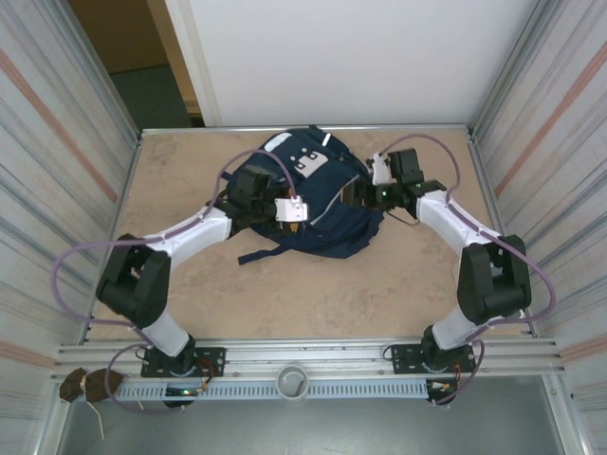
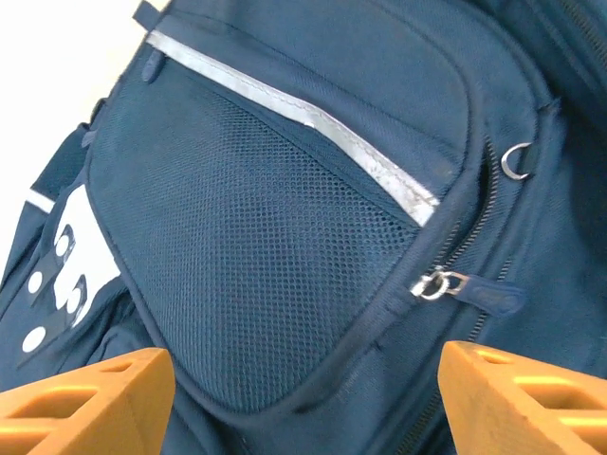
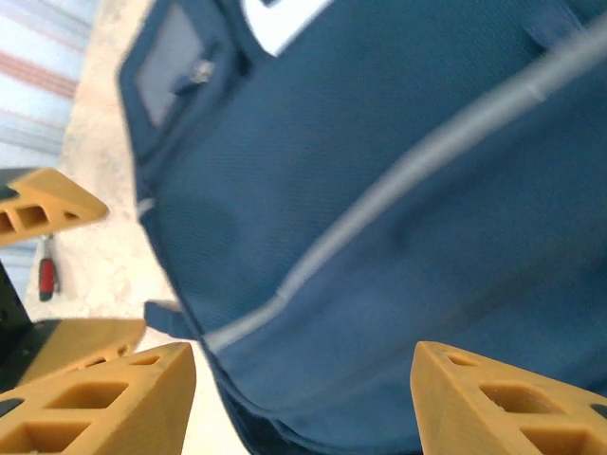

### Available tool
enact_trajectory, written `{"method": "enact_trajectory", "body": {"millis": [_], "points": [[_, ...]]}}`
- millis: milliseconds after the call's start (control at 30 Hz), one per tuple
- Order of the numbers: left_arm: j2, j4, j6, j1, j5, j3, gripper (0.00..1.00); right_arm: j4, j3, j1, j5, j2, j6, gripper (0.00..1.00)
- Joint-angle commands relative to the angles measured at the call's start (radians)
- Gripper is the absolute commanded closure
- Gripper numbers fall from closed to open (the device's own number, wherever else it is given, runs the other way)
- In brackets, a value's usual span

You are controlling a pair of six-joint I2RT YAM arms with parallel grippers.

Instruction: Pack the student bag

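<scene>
One student bag [image 1: 313,204] lies between two grippers, just ahead of each. The left gripper [image 2: 303,365] faces its mesh pocket [image 2: 256,256] and the right gripper [image 3: 303,358] its pale stripe [image 3: 398,180], both spread and empty. Bare table [image 1: 285,294] lies open behind both.

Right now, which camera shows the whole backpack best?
Top external: the student bag lies whole on the table. Left wrist shows its mesh pocket and zipper up close; right wrist, blurry fabric and pale stripe.
</scene>
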Motion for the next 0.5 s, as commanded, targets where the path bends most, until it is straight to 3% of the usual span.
{"method": "enact_trajectory", "body": {"millis": [0,267,467], "points": [[0.055,-0.024,0.128,-0.008,-0.011,0.077,0.29,0.109,-0.123,0.000,0.051,-0.028,0.101,0.41],[0.162,-0.136,0.166,-0.013,-0.065,0.147,0.39,0.157,-0.165,-0.036,0.133,0.068,0.121,0.50],[0.170,-0.180,0.164,-0.008,-0.033,0.158,0.36,0.140,-0.099,-0.059,0.196,0.144,0.100,0.60]]}}
